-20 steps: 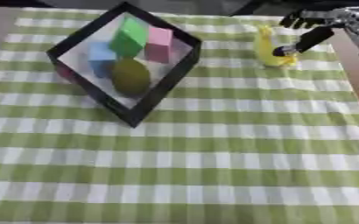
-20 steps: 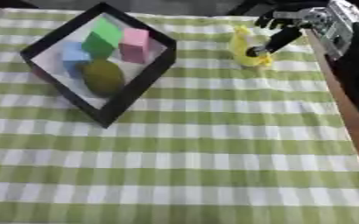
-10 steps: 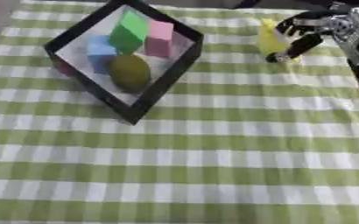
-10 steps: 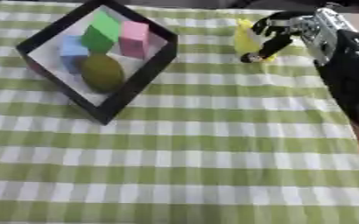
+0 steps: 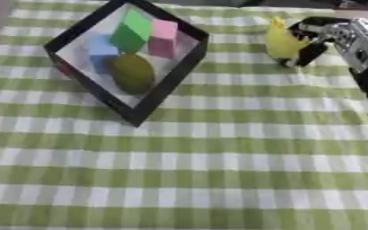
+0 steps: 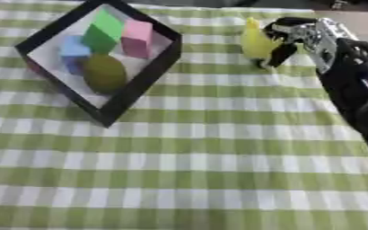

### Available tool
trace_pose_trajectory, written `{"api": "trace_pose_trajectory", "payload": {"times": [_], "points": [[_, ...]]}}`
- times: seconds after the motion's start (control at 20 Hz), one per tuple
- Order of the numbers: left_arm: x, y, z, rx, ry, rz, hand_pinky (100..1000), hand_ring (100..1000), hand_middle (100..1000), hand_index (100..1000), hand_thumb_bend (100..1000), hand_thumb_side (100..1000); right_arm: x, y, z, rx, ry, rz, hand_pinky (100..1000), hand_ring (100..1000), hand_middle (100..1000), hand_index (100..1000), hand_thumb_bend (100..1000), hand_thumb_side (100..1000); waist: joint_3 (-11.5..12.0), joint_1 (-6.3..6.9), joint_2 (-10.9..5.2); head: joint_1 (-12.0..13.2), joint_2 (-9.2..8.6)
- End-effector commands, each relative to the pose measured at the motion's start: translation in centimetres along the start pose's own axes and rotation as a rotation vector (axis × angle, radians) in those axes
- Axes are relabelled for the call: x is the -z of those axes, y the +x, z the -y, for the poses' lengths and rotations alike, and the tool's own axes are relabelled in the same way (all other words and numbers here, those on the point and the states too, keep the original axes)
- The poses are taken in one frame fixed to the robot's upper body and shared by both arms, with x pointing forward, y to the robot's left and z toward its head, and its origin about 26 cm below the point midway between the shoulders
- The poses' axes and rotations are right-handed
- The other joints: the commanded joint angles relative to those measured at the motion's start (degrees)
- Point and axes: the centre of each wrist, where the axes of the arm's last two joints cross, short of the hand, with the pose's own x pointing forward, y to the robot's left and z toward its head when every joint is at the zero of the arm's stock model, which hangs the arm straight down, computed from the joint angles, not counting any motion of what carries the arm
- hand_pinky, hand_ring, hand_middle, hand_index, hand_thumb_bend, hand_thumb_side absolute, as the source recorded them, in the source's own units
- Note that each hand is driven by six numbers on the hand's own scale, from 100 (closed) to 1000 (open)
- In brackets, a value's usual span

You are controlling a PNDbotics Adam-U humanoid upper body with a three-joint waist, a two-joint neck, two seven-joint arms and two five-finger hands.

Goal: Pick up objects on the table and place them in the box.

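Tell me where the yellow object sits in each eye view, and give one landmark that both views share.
Left eye view: yellow object at upper right, against the fingers of the right hand.
Right eye view: same object, upper right but nearer the centre, again against that hand.
Shared landmark: the black box at upper left; the yellow object lies to the right of it in both views.

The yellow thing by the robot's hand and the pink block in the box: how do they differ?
The yellow thing is still out on the checked cloth, while the pink block already sits inside the box. The yellow thing has a rounded, tapering shape; the pink block is boxy with flat faces. The right hand has its fingers curled around the yellow thing; nothing touches the pink block except its neighbours. Both are small, brightly coloured pieces.
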Motion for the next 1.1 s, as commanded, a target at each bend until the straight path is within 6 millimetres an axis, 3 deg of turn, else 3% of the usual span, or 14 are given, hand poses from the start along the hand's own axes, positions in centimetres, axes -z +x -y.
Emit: {"api": "trace_pose_trajectory", "payload": {"times": [0.05,0.4,0.7,0.95,1.1], "points": [[0.6,0.8,-0.3,-0.005,0.006,0.036,874,658,749,836,412,457,-0.7,0.4,2.5,0.009,-0.083,0.007,792,700,555,728,100,100,-0.13,0.20,-0.43,0.17,-0.15],[0.7,0.7,-0.5,0.008,0.007,0.038,875,658,750,836,409,454,-1.6,1.6,5.3,0.017,-0.136,0.049,783,680,532,704,100,100,-0.93,0.00,-1.26,0.75,-0.15],[0.6,0.5,-0.8,0.024,0.007,0.038,876,658,749,836,407,453,-3.2,4.1,9.2,-0.018,-0.214,0.136,777,666,517,684,100,100,-1.64,-0.09,-2.10,0.93,-0.15],[0.5,0.2,-0.8,0.031,0.003,0.031,876,654,746,835,406,452,-4.4,9.6,12.8,-0.060,-0.298,0.280,778,642,510,677,100,100,-1.75,0.01,-2.70,0.59,-0.15],[0.4,0.2,-0.7,0.028,-0.003,0.029,876,655,747,835,406,452,-4.9,14.5,13.8,-0.109,-0.302,0.385,781,640,511,677,100,100,-1.48,0.08,-3.05,0.07,-0.15]]}}
